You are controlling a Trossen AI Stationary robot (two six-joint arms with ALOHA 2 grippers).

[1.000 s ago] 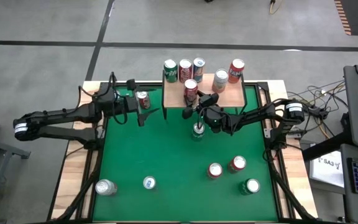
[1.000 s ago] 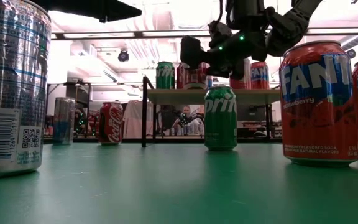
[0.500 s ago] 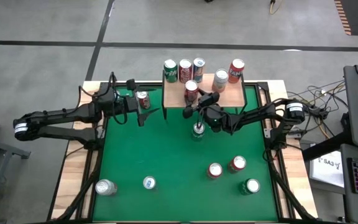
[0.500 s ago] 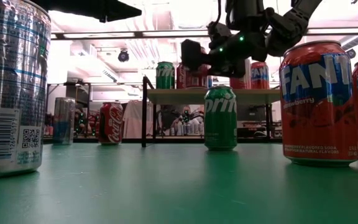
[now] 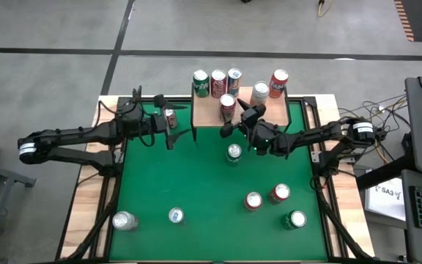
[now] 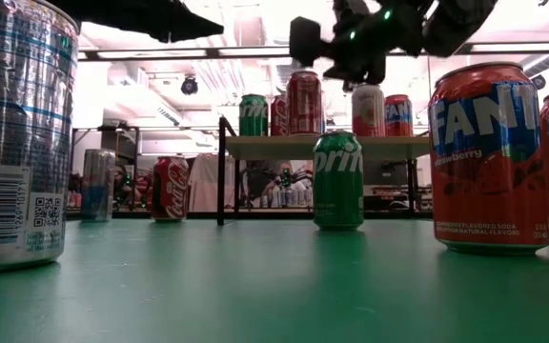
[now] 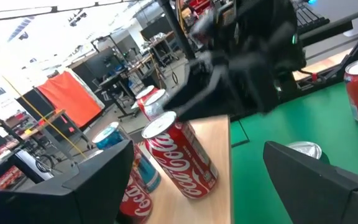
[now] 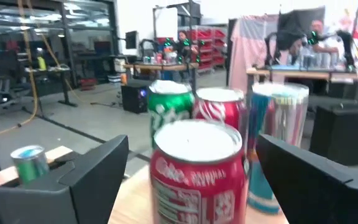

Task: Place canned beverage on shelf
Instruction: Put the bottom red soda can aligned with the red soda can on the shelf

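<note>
**Green felt, six cans up on the board, the next one waiting**

Green felt tabletop (image 5: pixel 196 176) carries the shelf (image 5: pixel 273 111) at its far edge, and everything here is placed from that rack.

Left of the shelf, the left gripper (image 5: pixel 165 121) waits with its fingers spread wide at a red can (image 5: pixel 170 114) standing on the felt. From above that can seems to sit between the fingers, though I cannot tell whether they touch it.

At the shelf's front edge stands a red cola can (image 5: pixel 228 103), upright on the board. The right gripper (image 5: pixel 244 116) hangs just beside it, raised above board level, fingers apart and holding nothing. I judge this placement finished and the release made.

The next move calls for a fresh pick. The Sprite can (image 5: pixel 234 152) stands nearest, just in front of the shelf, and needs a descent with the fingers either side of it.

Counted: one shelf, six cans on it, eight cans on the felt, two arms.
</note>
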